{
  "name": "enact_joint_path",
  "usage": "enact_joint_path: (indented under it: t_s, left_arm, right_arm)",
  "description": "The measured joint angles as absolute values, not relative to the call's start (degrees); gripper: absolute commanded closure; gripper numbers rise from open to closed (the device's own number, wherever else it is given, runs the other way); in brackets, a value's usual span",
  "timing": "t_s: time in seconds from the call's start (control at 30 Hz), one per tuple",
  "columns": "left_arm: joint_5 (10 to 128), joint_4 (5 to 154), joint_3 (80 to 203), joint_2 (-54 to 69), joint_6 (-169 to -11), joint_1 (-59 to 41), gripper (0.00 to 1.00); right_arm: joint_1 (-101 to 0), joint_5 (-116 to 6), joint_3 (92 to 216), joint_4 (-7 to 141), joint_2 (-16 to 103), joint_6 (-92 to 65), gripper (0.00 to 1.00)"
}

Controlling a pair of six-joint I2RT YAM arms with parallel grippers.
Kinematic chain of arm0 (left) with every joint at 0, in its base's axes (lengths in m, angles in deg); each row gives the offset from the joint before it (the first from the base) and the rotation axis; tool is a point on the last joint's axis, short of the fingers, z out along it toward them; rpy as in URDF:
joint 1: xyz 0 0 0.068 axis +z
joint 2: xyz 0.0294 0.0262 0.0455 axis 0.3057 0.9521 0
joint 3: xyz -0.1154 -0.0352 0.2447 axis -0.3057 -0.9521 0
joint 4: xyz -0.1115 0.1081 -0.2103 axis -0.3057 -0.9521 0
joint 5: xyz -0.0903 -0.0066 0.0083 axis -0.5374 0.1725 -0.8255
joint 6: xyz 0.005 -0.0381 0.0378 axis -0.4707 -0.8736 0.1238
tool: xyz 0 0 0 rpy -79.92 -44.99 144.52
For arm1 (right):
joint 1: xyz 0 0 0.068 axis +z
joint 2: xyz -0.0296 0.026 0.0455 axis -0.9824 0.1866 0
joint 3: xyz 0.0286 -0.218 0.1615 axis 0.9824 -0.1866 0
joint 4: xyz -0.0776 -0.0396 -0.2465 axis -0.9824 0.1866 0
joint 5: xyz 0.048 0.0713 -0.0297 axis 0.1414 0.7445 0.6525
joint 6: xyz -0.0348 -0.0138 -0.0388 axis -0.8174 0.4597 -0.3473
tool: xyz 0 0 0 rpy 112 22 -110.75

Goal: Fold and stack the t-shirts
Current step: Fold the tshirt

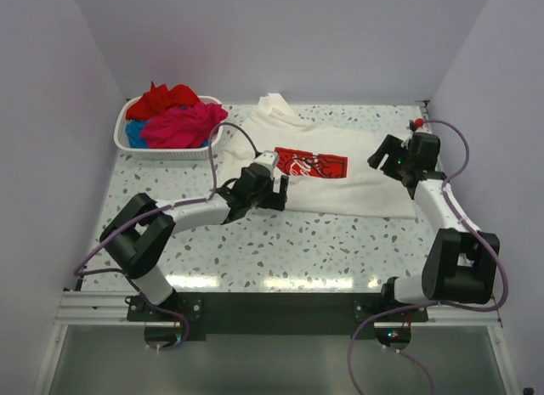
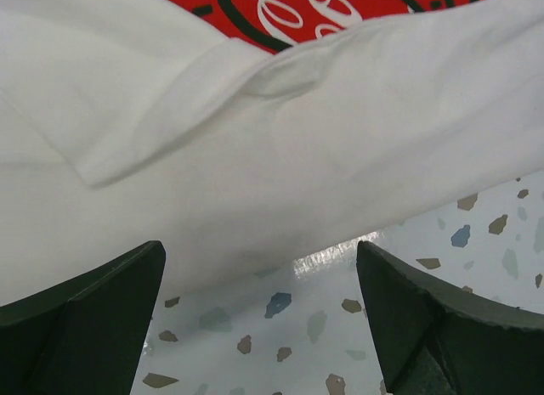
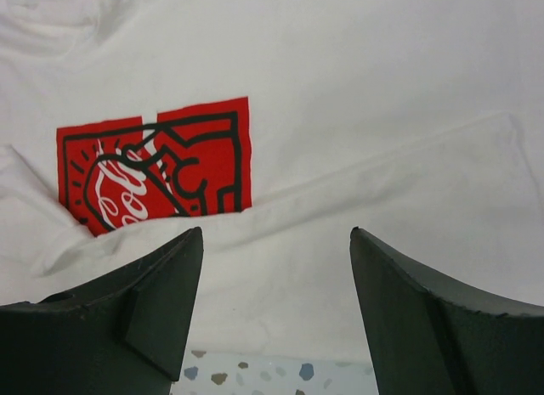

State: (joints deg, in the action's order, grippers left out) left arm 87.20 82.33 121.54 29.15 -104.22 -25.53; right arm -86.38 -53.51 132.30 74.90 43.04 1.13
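The white cloth t-shirt with a red rectangular Coca-Cola print (image 1: 361, 191) lies spread mid-frame, its folding seemingly underway; the left gripper (image 1: 271, 192) and right gripper (image 1: 388, 155) hang spread and empty, and next need to pinch its near hem.

Left pincer (image 2: 261, 251), right pincer (image 3: 276, 235) agape.

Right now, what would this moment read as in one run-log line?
white t-shirt: spread on table | left tool: open, at near edge | right tool: open, at right end | other t-shirts: in basket
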Motion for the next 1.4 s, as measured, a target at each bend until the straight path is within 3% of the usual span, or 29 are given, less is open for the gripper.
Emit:
enact_joint_path:
  t_s: [0.37,0.57,0.8,1.1,1.27,1.4]
  left_arm:
    - [85.2,84.0,121.7,27.6,-102.8,-11.2,0.00]
    - [82.5,85.6,118.0,29.9,-102.7,-10.3,0.00]
    - [81.4,92.3,111.7,28.0,-102.7,-10.3,0.00]
    - [77.4,99.7,100.4,20.4,-104.8,-10.4,0.00]
    - [76.5,99.5,96.0,15.5,-106.1,-11.5,0.00]
    - [78.0,97.0,93.4,11.2,-107.8,-15.8,0.00]
  right_arm:
    - [-86.4,-48.0,123.3,77.1,43.7,1.7,0.26]
    - [-86.4,-47.6,123.5,77.4,52.3,1.8,0.26]
    - [-88.2,-45.8,124.7,75.1,54.4,6.0,0.23]
    - [-92.1,-43.8,112.5,70.9,43.0,13.1,0.17]
    - [-92.1,-47.6,108.4,79.2,33.0,15.0,0.10]
    - [-92.5,-52.5,107.8,88.1,25.1,15.5,0.11]
